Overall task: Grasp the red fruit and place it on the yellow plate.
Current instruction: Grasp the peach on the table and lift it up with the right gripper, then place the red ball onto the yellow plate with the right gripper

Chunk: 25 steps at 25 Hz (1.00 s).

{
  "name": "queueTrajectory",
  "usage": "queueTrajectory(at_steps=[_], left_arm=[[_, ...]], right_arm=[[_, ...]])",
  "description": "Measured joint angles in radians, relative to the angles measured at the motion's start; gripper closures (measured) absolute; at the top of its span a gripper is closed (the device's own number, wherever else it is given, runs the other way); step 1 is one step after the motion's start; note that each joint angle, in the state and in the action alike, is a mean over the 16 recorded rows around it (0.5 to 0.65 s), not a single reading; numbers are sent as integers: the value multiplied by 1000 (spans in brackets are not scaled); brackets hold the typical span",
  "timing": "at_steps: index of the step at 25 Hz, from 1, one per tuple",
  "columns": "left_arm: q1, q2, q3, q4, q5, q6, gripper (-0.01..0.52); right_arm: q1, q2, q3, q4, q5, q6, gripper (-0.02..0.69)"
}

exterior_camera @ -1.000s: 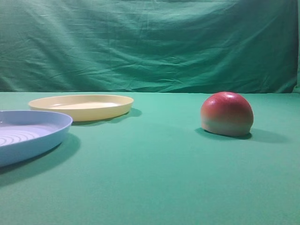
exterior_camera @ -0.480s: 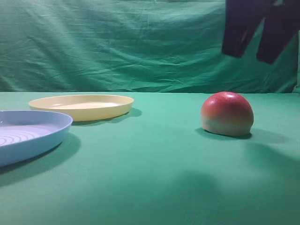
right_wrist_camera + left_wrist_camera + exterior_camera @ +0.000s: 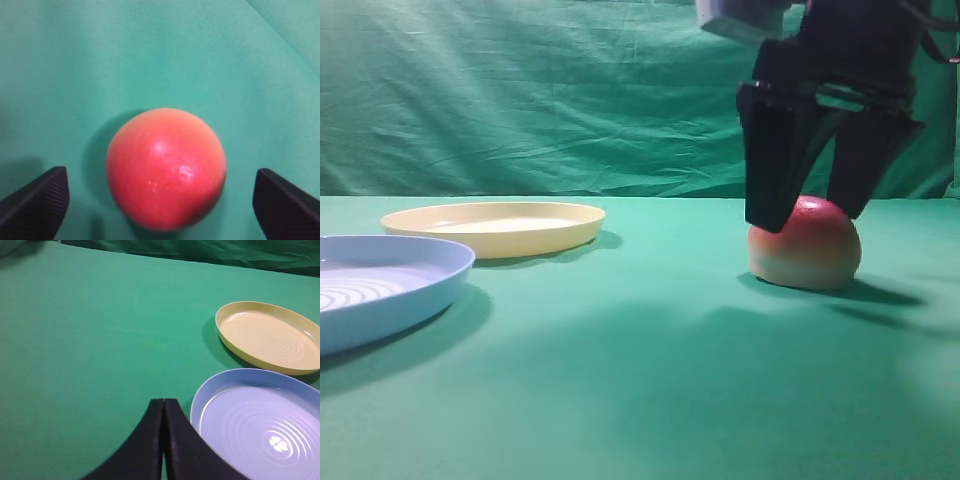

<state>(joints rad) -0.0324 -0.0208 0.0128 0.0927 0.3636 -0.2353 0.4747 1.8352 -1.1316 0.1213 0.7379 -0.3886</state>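
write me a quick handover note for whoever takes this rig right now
Right gripper: jaws open, straddling the top of the red fruit, no grip yet.
Left gripper: jaws shut, empty, parked beside the blue plate.
Red fruit sits on the green cloth, far right of the yellow plate, which holds nothing.
Done: right arm lined up over the fruit.
Left: lower, close, lift, carry to the yellow plate, release.

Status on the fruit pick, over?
Right hand open, straddling the red fruit, no grip yet. Left hand shut, idle by the blue plate. Yellow plate empty, path clear.
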Motion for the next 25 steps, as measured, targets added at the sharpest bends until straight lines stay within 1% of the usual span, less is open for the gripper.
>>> queueTrajectory(at_steps=[6,11,15,21,25], left_arm=[[0,0,0,0,0,0,514],[0,0,0,0,0,0,514],[0,0,0,0,0,0,514],[0,0,0,0,0,0,514],[0,0,0,0,0,0,514]], right_arm=[[4,16,-70,0,19,0,331],[28,31,-216,0,58,-2,416],[67,74,-388,0,94,-6,446],[146,204,-659,0,120,-12,447],[194,319,-787,1,111,-16,447]])
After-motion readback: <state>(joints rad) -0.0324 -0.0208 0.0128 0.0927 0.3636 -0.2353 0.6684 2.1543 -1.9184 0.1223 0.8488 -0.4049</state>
